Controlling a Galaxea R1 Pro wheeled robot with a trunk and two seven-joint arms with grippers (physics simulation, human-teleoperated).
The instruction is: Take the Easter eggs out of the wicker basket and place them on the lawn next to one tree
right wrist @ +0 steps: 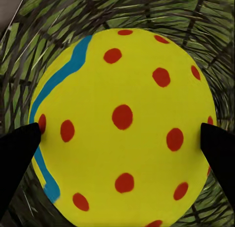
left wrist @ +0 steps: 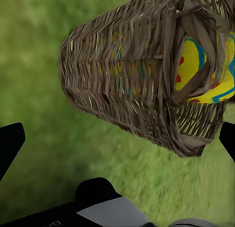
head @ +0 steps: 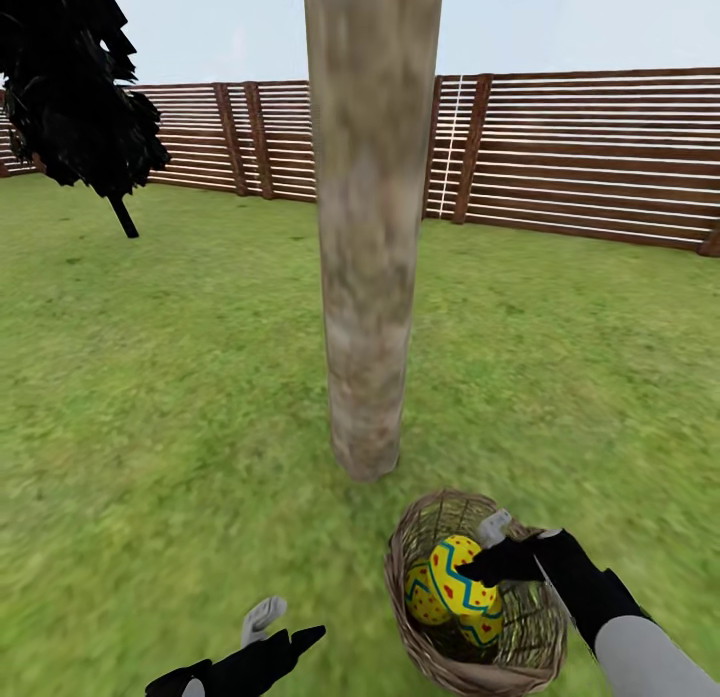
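The right gripper (head: 487, 560) pinches a dotted egg (head: 462, 575) inside the basket (head: 420, 632), ready to lift it toward the tree (head: 367, 277); left gripper (head: 285, 627) spread.

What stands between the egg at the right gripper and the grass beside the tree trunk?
Only the basket wall. The right gripper is inside the basket, its fingers on either side of the dotted egg. Once lifted over the rim, the lawn up to the trunk looks bare.

Wicker basket (left wrist: 127, 85) on lawn (left wrist: 39, 90), eggs (left wrist: 196, 70) inside; black fingers (left wrist: 10, 144) spread apart.
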